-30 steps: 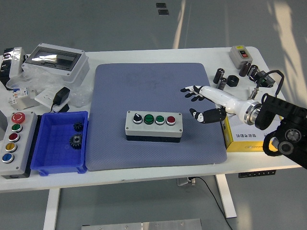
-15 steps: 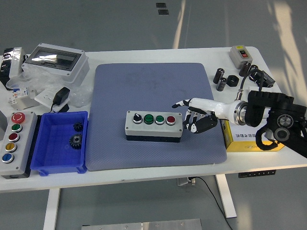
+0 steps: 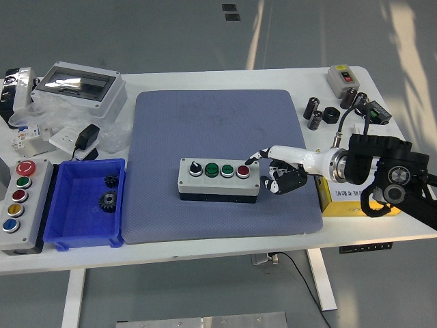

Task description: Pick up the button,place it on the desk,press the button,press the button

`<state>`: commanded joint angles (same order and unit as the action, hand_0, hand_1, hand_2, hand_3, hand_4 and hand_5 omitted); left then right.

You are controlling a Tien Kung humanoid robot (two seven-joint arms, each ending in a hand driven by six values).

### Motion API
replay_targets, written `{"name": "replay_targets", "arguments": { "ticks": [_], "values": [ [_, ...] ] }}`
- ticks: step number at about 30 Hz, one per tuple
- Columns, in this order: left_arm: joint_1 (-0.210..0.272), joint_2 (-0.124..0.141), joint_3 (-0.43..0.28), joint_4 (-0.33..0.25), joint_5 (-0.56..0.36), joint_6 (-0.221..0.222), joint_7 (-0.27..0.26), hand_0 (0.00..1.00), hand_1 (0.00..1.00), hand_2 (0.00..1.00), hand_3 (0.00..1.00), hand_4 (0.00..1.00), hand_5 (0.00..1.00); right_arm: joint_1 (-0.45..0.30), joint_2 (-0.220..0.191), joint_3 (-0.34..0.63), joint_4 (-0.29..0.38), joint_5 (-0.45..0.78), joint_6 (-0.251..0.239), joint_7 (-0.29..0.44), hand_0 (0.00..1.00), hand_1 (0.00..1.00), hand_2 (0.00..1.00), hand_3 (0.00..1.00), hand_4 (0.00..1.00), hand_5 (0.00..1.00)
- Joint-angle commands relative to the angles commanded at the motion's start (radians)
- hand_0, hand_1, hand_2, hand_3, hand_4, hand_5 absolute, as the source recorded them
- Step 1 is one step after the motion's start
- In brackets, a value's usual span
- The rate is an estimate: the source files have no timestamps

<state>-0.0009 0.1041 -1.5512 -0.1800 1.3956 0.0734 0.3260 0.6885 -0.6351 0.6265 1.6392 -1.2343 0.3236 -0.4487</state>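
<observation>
A grey button box (image 3: pixel 218 179) lies on the blue-grey mat (image 3: pixel 218 116) in the middle of the white table. Its top carries a black selector knob, two green buttons and a red button (image 3: pixel 243 171) at the right end. My right hand (image 3: pixel 275 172) reaches in from the right, just beside the box's right end. Its index finger (image 3: pixel 254 158) is stretched out, the tip hovering at the red button's far right edge; whether it touches cannot be told. The other fingers are curled under and hold nothing. My left arm does not show.
A blue bin (image 3: pixel 68 236) with two black gears (image 3: pixel 108 199) sits left of the mat. A larger grey button box (image 3: pixel 19 205) lies at the far left. A yellow box (image 3: pixel 345 201) lies under my right forearm. A clear-lidded enclosure (image 3: pixel 78 85), black cylinders (image 3: pixel 314 113) and a switch box (image 3: pixel 341 77) line the back.
My right hand has moved left from the mat's right edge to the button box. Its fingers went from spread to curled, with the index finger pointing at the red button.
</observation>
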Motion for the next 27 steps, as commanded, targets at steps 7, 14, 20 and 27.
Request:
{"name": "replay_targets", "arguments": {
  "ticks": [7,14,20,27],
  "values": [
    [-0.003,0.001,-0.001,0.000,0.002,-0.001,-0.001,0.633,0.596,0.548,0.592,0.608,0.199,0.013,0.034,-0.032,-0.068,0.018,-0.018,0.010,0.006,0.093,0.190,0.834,0.250,0.002],
    [-0.003,0.002,0.004,0.000,-0.003,-0.001,-0.001,0.633,0.596,0.549,0.593,0.609,0.198,0.023,0.058,-0.059,-0.103,0.021,-0.026,0.011,0.005,0.090,0.188,0.813,0.258,0.002],
    [-0.004,0.001,0.011,0.000,-0.012,-0.001,-0.003,0.633,0.596,0.549,0.593,0.610,0.198,0.017,0.061,-0.059,-0.095,0.002,-0.035,0.012,0.005,0.089,0.187,0.809,0.260,0.002],
    [0.002,-0.001,0.016,0.000,-0.018,0.001,-0.003,0.634,0.597,0.549,0.594,0.612,0.197,-0.021,0.024,0.075,-0.034,0.020,-0.042,0.054,0.006,0.087,0.186,0.802,0.278,0.002]
  ]
}}
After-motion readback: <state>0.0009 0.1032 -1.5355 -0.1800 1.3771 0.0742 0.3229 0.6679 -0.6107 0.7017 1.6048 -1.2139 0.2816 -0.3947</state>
